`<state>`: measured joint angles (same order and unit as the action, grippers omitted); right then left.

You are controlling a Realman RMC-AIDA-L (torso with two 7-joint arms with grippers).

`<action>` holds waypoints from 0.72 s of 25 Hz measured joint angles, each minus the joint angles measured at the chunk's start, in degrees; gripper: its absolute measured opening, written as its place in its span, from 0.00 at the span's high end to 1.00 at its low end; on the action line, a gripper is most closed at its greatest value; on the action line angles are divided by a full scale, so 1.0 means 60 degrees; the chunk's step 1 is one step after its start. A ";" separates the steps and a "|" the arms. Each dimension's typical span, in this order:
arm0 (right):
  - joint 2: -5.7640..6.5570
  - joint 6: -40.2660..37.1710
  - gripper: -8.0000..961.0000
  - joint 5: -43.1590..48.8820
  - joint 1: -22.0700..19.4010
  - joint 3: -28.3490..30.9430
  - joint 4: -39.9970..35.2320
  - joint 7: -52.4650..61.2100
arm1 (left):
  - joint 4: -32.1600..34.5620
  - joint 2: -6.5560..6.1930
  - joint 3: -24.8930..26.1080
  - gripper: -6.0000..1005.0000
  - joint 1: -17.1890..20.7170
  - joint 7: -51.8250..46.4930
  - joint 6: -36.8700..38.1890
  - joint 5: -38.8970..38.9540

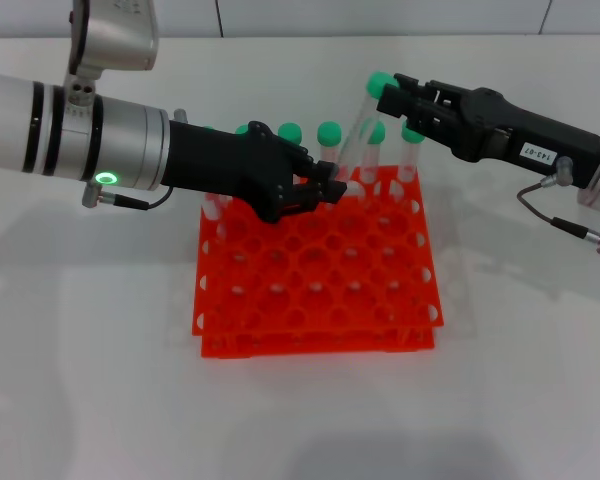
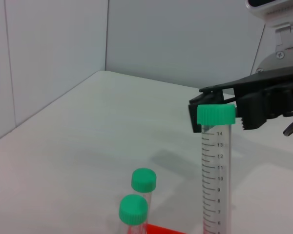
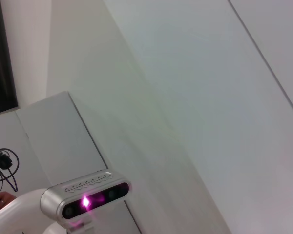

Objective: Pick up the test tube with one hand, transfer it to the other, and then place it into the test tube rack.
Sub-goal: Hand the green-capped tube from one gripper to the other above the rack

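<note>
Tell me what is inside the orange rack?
The test tube rack holds green-capped tubes standing in its back row, while the front holes look empty. The left gripper hides some of the back holes. It holds a raised test tube, with the right gripper at its cap.

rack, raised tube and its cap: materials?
Rack: looks like glossy orange-red moulded plastic; opaque, holed tiers. Raised tube: clear plastic or glass, can't tell; see-through with printed graduations. Cap: matte green plastic, ribbed. Left end effector holds the tube low; right end effector is at the cap.
</note>
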<state>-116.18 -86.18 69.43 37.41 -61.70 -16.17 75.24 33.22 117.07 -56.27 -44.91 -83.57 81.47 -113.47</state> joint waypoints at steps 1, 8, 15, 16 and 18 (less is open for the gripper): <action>0.0000 -0.0002 0.68 0.0000 -0.0003 0.0000 -0.0001 -0.0003 | 0.0000 0.0000 0.0001 0.80 0.0000 0.0000 0.0000 0.0000; 0.0000 -0.0080 0.40 0.0000 0.0019 0.0000 0.0000 -0.0015 | 0.0002 -0.0013 0.0003 0.80 -0.0011 -0.0001 0.0001 0.0000; 0.0001 -0.0095 0.32 -0.0002 0.0095 0.0000 -0.0001 0.0013 | 0.0003 0.0004 0.0000 0.80 -0.0151 -0.0036 -0.0009 0.0000; 0.0001 -0.0095 0.31 -0.0002 0.0095 0.0000 -0.0001 0.0013 | 0.0003 0.0004 0.0000 0.80 -0.0151 -0.0036 -0.0009 0.0000; 0.0000 -0.0097 0.29 -0.0068 0.0101 0.0000 -0.0001 -0.0004 | 0.0001 0.0008 -0.0008 0.80 -0.0177 -0.0047 -0.0022 0.0000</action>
<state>-116.18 -86.76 69.02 38.01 -61.70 -16.17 75.22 33.22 117.12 -56.31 -45.97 -83.86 81.33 -113.46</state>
